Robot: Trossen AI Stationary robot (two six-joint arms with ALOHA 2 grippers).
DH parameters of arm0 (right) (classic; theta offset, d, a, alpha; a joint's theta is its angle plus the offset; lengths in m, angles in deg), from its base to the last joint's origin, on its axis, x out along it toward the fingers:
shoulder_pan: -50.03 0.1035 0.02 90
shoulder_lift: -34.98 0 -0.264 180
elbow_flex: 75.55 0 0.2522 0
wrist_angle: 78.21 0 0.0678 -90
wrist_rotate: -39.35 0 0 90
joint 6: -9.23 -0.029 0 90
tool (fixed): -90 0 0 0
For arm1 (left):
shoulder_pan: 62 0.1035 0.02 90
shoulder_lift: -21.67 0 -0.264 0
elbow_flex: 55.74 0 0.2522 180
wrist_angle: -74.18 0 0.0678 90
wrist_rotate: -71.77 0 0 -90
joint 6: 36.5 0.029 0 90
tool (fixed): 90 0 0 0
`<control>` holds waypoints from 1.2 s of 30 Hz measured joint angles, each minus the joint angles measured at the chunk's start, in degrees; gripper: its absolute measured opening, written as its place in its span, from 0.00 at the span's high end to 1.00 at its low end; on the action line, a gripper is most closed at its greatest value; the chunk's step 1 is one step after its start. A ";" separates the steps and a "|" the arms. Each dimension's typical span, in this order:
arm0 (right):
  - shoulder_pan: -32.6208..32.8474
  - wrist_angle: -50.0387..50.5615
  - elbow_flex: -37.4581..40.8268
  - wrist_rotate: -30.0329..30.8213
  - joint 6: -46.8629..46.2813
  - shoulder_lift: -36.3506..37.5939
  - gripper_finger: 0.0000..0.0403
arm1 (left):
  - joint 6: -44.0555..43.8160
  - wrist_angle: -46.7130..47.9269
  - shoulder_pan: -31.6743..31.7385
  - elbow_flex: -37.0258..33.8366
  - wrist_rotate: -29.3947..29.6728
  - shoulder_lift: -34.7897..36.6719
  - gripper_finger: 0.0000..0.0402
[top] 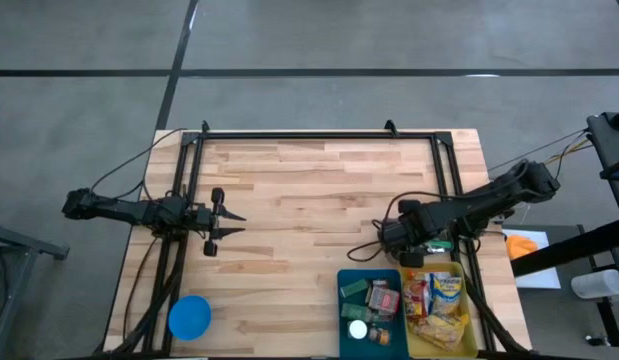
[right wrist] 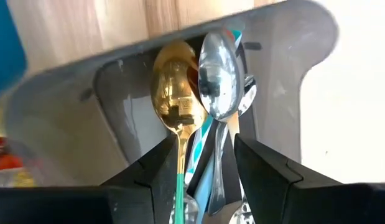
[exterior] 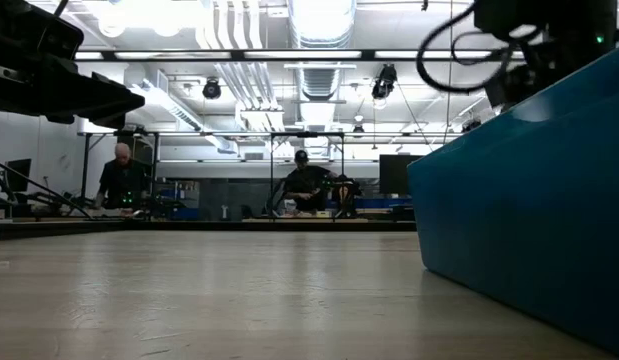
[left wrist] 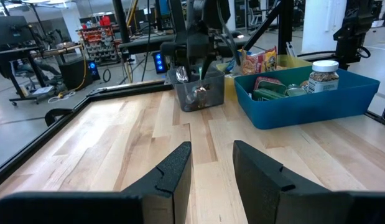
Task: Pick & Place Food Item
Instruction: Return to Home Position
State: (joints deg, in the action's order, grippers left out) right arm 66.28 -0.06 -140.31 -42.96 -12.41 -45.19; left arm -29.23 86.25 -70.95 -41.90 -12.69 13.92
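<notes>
From above, the left gripper (top: pixel 234 225) hangs over the left side of the table (top: pixel 309 190), jaws moderately apart and empty. The right gripper (top: pixel 409 245) sits at the right side, just behind the blue bin (top: pixel 339 315) and the yellow bin (top: pixel 459 272) of packaged food. At table height the blue bin's wall fills the right, with people (exterior: pixel 119 175) at benches far behind. The left wrist view shows the right gripper directly over a small grey bin (left wrist: pixel 195 99) beside the blue bin, and the right wrist view looks between its parted, empty jaws at a gold spoon (right wrist: pixel 173 99) and a silver spoon (right wrist: pixel 220 74) standing bowl-up in that bin.
</notes>
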 joint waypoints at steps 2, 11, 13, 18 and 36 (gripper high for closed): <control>0.00 1.43 -1.78 0.00 -0.71 0.33 0.61 | 0.02 -0.01 0.01 0.00 0.00 0.02 0.70; 0.02 0.70 -10.57 8.11 -0.86 3.83 0.61 | 0.04 -0.01 0.02 0.00 0.00 0.04 0.70; 0.24 -2.59 -11.74 11.89 -0.49 5.27 0.61 | 0.04 0.02 0.02 0.00 0.00 0.04 0.70; 1.17 -16.21 -11.43 17.21 7.31 10.17 0.61 | 0.09 0.01 0.01 0.00 0.00 0.00 0.70; 0.61 -82.72 25.56 17.99 28.85 28.27 0.61 | 0.19 0.00 0.01 0.00 0.00 0.00 0.70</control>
State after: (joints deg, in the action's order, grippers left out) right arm 66.89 -82.78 -114.75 -24.98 16.45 -16.92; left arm -29.04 86.25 -70.93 -41.90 -12.69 13.92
